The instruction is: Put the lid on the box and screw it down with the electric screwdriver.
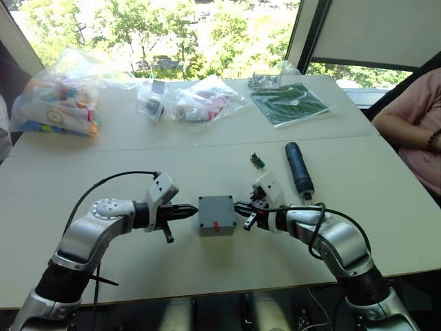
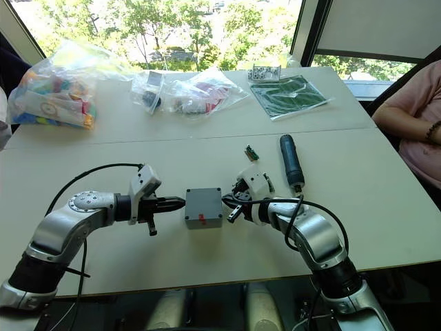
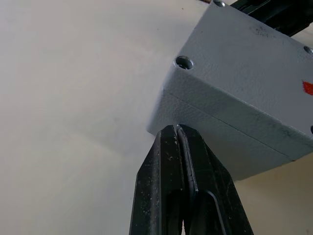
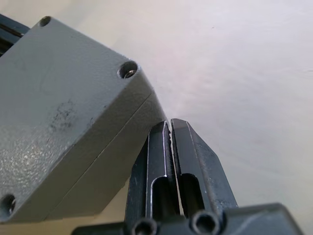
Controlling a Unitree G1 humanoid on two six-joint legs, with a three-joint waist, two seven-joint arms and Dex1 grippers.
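The grey box point(image 1: 216, 222), with a small red mark on its near side, stands at the table's middle with the lid point(image 1: 216, 206) seated on top; a thin seam separates lid point(image 3: 244, 63) from box point(image 3: 220, 142). Screw holes show in the lid's corners. My left gripper point(image 1: 193, 212) is shut, its tip point(image 3: 176, 128) touching the box's left side at the seam. My right gripper point(image 1: 238, 205) is shut too, its tip point(image 4: 169, 122) against the right side near a corner. The electric screwdriver point(image 1: 299, 167) lies on the table behind my right gripper, apart from it.
A small green connector point(image 1: 257, 160) lies left of the screwdriver. Plastic bags of parts point(image 1: 58, 100) and a bagged green board point(image 1: 289, 102) line the far side. A person's arm point(image 1: 413, 131) rests at the table's right edge.
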